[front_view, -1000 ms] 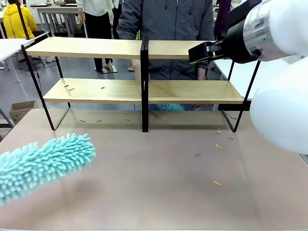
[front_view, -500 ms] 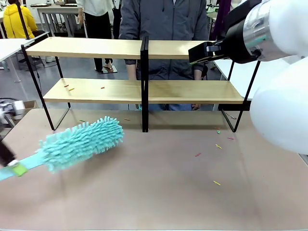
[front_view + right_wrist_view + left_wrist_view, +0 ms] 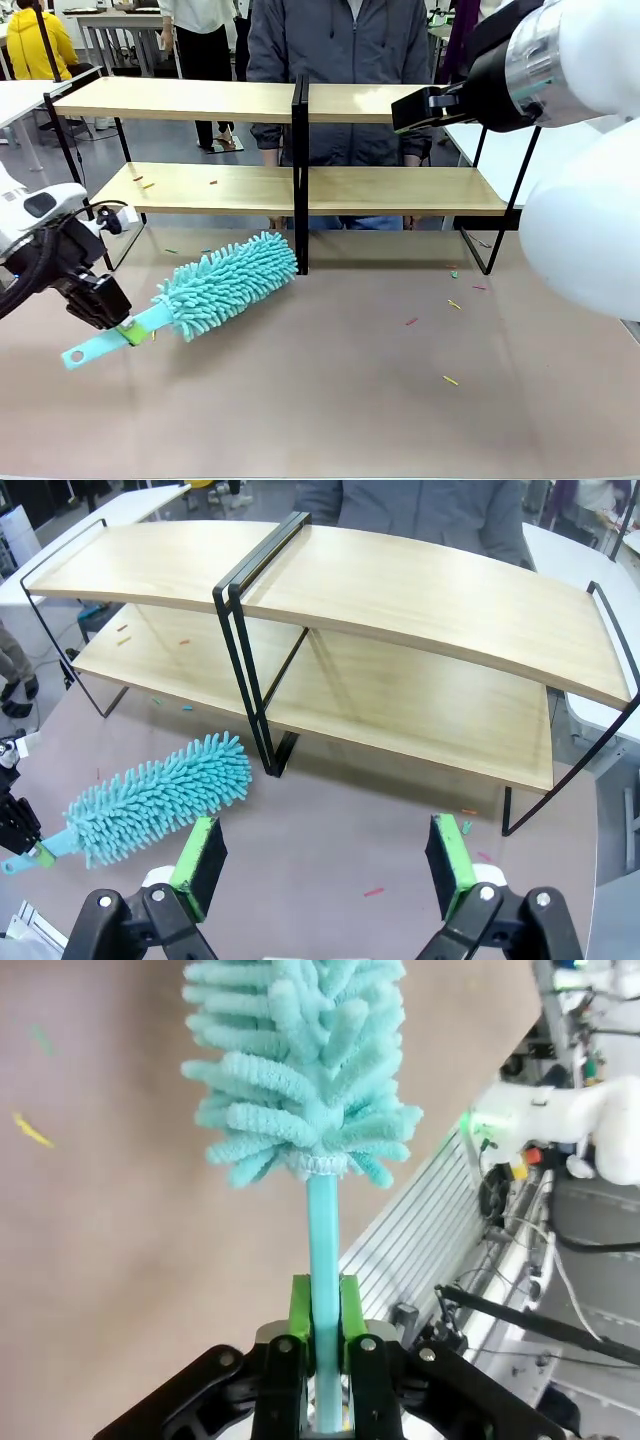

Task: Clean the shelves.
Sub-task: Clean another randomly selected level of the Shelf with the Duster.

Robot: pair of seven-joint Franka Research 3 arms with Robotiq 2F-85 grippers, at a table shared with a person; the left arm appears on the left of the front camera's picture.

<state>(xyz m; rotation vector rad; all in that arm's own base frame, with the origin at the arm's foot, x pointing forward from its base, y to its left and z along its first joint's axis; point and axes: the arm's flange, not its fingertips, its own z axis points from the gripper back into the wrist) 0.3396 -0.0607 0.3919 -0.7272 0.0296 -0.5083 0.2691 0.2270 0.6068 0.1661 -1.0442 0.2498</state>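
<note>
A robotics lab: white tables (image 3: 18, 98) and trailing cables (image 3: 492, 1192).

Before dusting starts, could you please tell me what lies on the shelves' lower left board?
On that board of the shelves, a few small coloured scraps lie toward the left end. The central upright covers its inner end.

My duster (image 3: 228, 284) has a shaggy, soft teal cloth head and a smooth, faintly glossy plastic handle (image 3: 322, 1220). The pads (image 3: 300, 1305) of my left pincer (image 3: 322, 1300) look like matt green rubber. The shelves (image 3: 200, 100) are matt light wood boards on a thin black metal frame (image 3: 300, 170). The worktop (image 3: 350, 400) is smooth and matt.
</note>
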